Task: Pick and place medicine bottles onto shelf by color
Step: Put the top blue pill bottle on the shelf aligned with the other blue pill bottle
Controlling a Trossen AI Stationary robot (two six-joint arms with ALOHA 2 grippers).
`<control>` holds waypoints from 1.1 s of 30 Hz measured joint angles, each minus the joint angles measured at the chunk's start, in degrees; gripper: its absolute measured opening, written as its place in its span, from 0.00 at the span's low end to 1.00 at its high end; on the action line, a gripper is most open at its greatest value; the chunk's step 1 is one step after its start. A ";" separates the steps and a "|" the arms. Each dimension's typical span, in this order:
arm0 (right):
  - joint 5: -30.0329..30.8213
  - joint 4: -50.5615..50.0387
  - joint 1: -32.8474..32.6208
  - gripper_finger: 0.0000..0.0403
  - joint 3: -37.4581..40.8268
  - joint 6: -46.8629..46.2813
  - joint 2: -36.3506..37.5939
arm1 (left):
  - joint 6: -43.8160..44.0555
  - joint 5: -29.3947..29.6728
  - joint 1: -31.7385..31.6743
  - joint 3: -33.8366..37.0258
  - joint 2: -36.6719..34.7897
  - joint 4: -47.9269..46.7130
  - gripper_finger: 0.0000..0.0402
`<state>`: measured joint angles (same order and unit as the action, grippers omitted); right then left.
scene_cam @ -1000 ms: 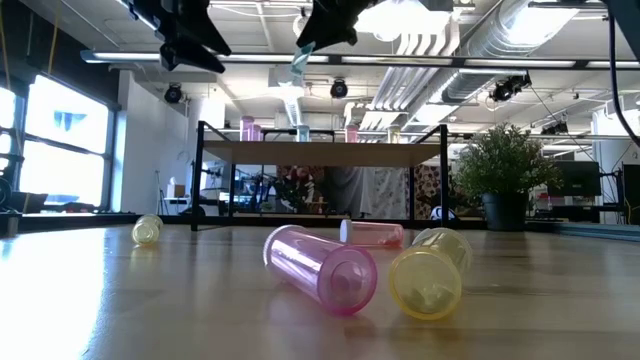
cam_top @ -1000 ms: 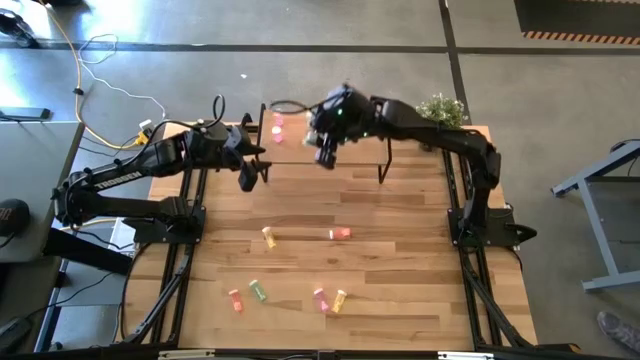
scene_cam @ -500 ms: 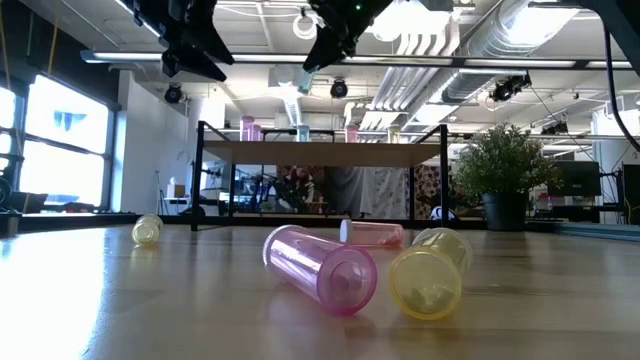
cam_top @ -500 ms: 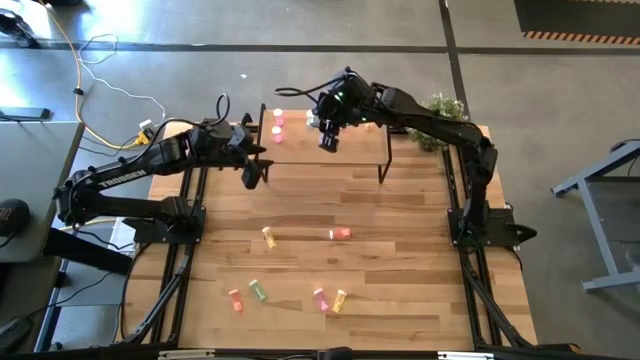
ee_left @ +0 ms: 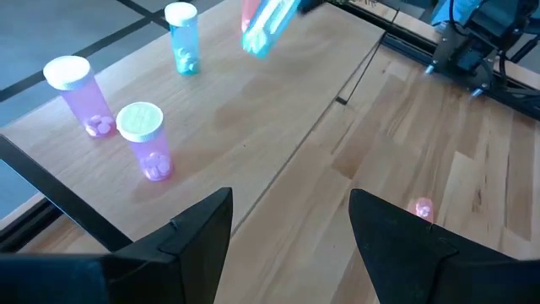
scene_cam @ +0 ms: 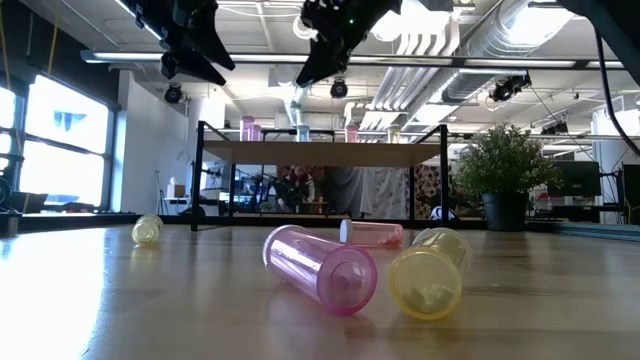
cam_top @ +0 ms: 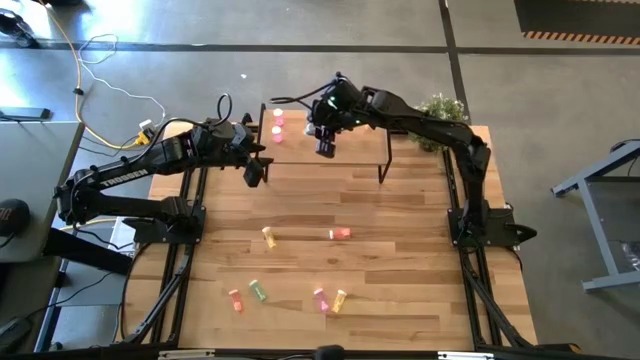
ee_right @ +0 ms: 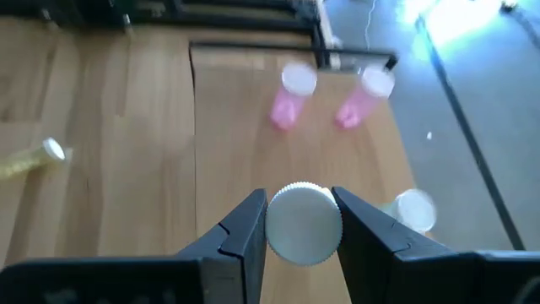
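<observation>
High view: right claw (cam_top: 326,147), clamped on a capped bottle (ee_right: 304,225), hangs over the shelf (cam_top: 350,140) at upper centre; left claw (cam_top: 254,172) waits open.

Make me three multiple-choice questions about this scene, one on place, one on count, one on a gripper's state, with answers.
1. Where is the right gripper?
A. over the shelf
B. at the table's near edge
C. off the table

2. How many pink bottles stand upright on the shelf?
A. none
B. two
C. five

3. The left gripper is:
A. open, empty
B. shut on a yellow bottle
C. shut on a plant

Answers: 1 A, the high view shows it above the board. 2 B, the left wrist view shows two. 3 A, nothing sits between its fingers.
</observation>
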<state>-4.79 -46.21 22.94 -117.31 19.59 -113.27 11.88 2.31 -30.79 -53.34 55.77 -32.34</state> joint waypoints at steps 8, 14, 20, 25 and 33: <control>0.19 -2.95 0.41 0.27 0.05 -0.02 -3.98 | 0.00 0.07 0.00 0.00 0.00 0.00 0.57; 0.23 -3.07 0.92 0.27 0.05 -0.02 -5.60 | -0.02 0.07 0.02 0.00 0.00 0.00 0.57; 0.21 -2.10 1.48 0.27 0.05 -0.11 -6.30 | -0.02 0.07 0.02 0.00 0.00 0.00 0.57; 0.22 -2.39 1.57 0.27 0.05 -0.04 -6.32 | -0.02 0.04 0.02 0.00 0.00 0.00 0.57; 0.25 -2.39 1.55 0.27 0.05 -0.02 -6.32 | -0.02 -0.10 0.02 0.00 0.00 0.00 0.57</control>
<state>-4.54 -48.60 24.49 -117.25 19.57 -119.59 11.86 2.21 -30.76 -53.34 55.77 -32.34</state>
